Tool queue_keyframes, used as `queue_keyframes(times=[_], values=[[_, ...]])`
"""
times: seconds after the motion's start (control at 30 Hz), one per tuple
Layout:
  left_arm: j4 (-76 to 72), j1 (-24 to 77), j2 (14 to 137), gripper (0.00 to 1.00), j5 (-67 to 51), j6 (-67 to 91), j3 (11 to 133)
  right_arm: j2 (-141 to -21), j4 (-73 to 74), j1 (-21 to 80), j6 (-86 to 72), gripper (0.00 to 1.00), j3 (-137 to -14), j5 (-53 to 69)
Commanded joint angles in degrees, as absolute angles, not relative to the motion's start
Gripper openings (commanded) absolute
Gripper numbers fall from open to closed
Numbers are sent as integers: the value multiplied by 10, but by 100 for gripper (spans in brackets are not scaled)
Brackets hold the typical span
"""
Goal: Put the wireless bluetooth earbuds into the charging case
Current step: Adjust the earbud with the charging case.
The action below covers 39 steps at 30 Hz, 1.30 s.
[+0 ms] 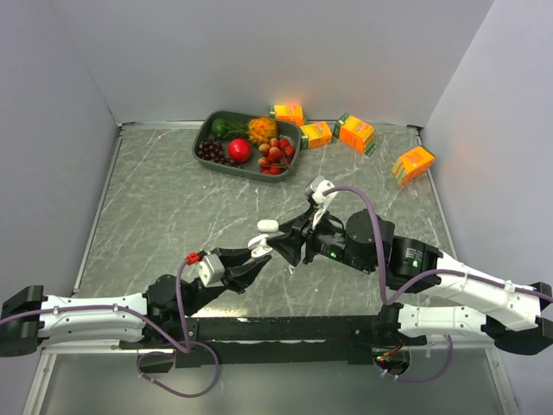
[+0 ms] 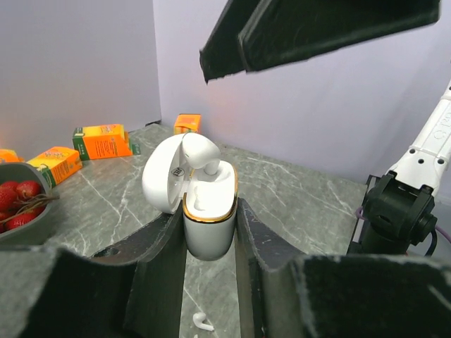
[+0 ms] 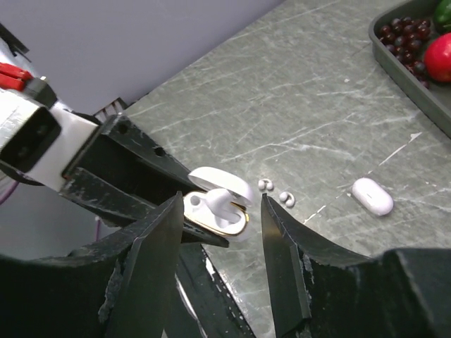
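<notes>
The main danger is around the open charging case (image 2: 209,236). The left pincer (image 2: 208,210) holds it by its lower body, lifted above the table (image 1: 155,207). The right pincer (image 3: 220,204) hangs just over it with its fingers apart and nothing between them. If these fingers come down a little off line, they can push the case out of the grip or knock the lid shut. The earbud (image 2: 206,158) in the case seems to stand high, so I think it may not be fully seated and could fall out.

The second hollow of this case looks empty. One stem earbud (image 2: 203,323) lies on the table below, and it is so small that it can easily slip away. Two round earbuds (image 3: 266,184) lie beside each other, near a closed case (image 3: 372,196). The tray (image 1: 200,138) holds grapes (image 1: 210,150), strawberries (image 1: 275,154) and other fruit.
</notes>
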State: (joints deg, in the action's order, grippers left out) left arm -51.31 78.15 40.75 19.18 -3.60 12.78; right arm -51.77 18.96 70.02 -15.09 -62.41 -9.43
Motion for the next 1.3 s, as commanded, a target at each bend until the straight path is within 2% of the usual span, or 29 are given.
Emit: queue_keyframes(times=[0.0,0.37,1.27], values=[[-514,783,409,1,204,-20,152,-544,227,709,-148,56,-694,-78],[-422,784,396,1,229,54,173,-597,330,713,-189,57,-738,-138],[-389,783,392,1,231,53,182,-666,368,713,-171,53,-776,-77]])
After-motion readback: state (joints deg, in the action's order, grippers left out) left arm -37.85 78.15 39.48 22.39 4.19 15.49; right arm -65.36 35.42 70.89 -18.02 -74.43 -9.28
